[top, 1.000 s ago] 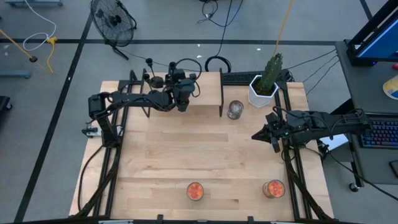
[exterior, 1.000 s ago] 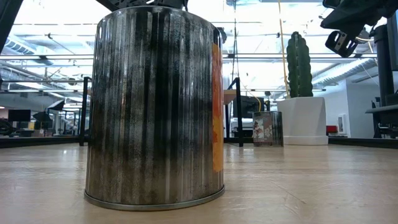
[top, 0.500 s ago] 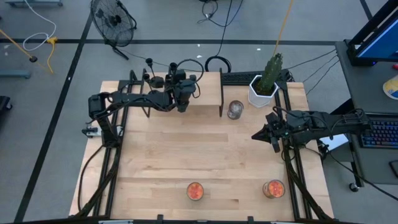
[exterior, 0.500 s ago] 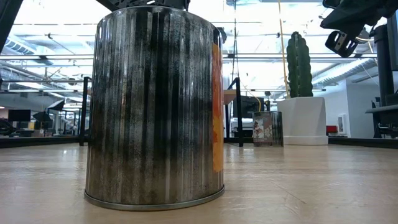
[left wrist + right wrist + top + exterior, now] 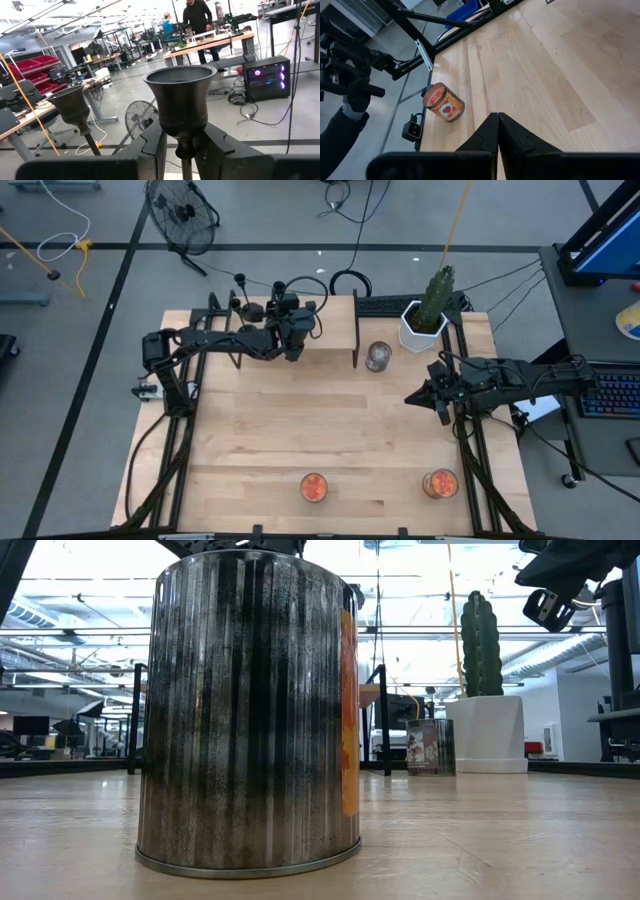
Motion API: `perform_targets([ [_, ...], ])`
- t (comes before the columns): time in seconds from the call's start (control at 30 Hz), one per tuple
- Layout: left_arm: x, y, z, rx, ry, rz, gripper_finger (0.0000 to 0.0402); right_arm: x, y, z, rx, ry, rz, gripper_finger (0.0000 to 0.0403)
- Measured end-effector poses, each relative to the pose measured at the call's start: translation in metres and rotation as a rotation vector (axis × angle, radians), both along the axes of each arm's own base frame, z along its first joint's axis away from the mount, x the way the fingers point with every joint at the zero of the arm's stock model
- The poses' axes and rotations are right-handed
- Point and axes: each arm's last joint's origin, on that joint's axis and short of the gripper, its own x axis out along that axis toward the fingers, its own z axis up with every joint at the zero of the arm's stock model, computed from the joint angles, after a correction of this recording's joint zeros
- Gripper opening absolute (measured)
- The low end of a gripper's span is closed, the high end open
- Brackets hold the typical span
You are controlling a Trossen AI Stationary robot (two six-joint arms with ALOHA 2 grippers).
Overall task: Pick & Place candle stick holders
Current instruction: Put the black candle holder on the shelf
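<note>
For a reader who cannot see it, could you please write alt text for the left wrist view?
The left gripper is closed on the thin stem of a black candle stick holder, just under its cup. A second holder stands beside it. Behind them are a floor fan and a workshop with people at benches.

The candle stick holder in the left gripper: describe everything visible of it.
The dark, dull-metal candle stick holder has a flared bell-shaped cup with an open, empty rim, narrowing to a thin stem. It stands upright, and the left gripper has its jaws closed on the stem just under the cup. Its base is out of view. From above it sits near the table's far edge, on the left. A second similar holder stands beside it, apart.
</note>
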Motion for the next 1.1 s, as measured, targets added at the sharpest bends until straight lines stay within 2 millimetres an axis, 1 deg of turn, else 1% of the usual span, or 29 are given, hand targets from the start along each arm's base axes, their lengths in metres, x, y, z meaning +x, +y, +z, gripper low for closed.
perform_targets([
  [0.23, -0.0004, -0.0001, -0.0017, -0.006, 0.021, 0.001, 0.0088, 0.0000, 0.0000, 0.0001, 0.002, 0.000, 0.000, 0.0000],
  [0.5, 0.0000, -0.0013, -0.0017, 0.003, -0.008, -0.001, 0.0149, 0.0001, 0.0000, 0.0001, 0.002, 0.000, 0.000, 0.0000],
  [0.67, 0.0003, -0.0020, -0.0016, 0.000, 0.003, -0.003, 0.0174, 0.0000, 0.0000, 0.0001, 0.002, 0.000, -0.001, 0.0000],
  [1.1, 0.0010, -0.0035, -0.0011, -0.006, 0.022, -0.008, 0.0199, 0.0001, 0.0000, 0.0004, 0.003, -0.003, -0.001, 0.0000],
])
